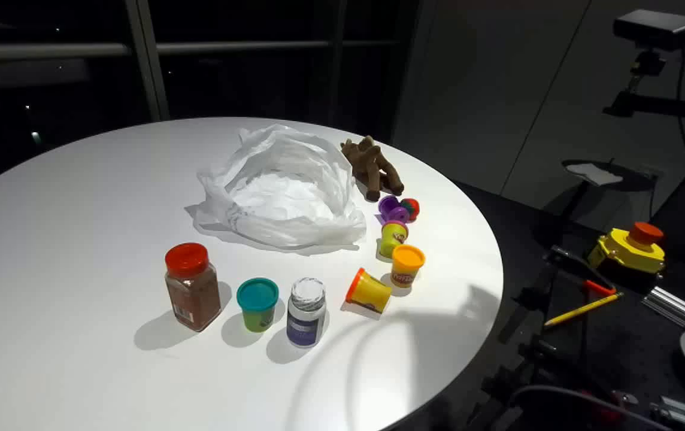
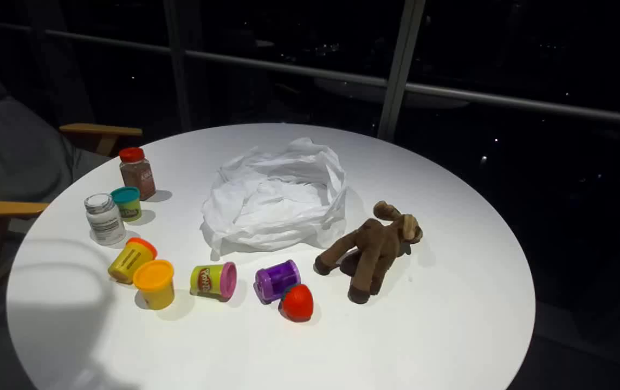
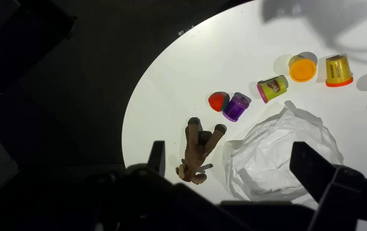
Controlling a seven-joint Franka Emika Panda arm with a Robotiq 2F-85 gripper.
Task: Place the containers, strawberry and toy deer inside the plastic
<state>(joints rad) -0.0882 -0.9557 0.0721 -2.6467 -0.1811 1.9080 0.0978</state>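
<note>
Wide apart, my gripper (image 3: 228,142) hangs over the table with nothing between its fingers; neither exterior view shows it. The plastic (image 2: 266,235), a crumpled whitish bag, lies with its mouth spread. Beside it is the brown toy deer (image 2: 372,249), lying on its belly. The red strawberry (image 2: 297,303) rests against the purple container (image 2: 278,281). Pink-lidded (image 2: 210,280) and red-lidded yellow (image 2: 131,262) tubs lie on their sides. Standing upright are the orange-lidded tub (image 2: 154,287), white-capped bottle (image 2: 105,223), teal-lidded cup (image 2: 127,205) and red-lidded jar (image 2: 138,179).
All of this sits on a round white table (image 1: 79,239). A chair (image 2: 6,146) with wooden arms stands close to its edge. Off the table, in an exterior view, are a yellow box with a red button (image 1: 630,248) and a pencil (image 1: 582,310).
</note>
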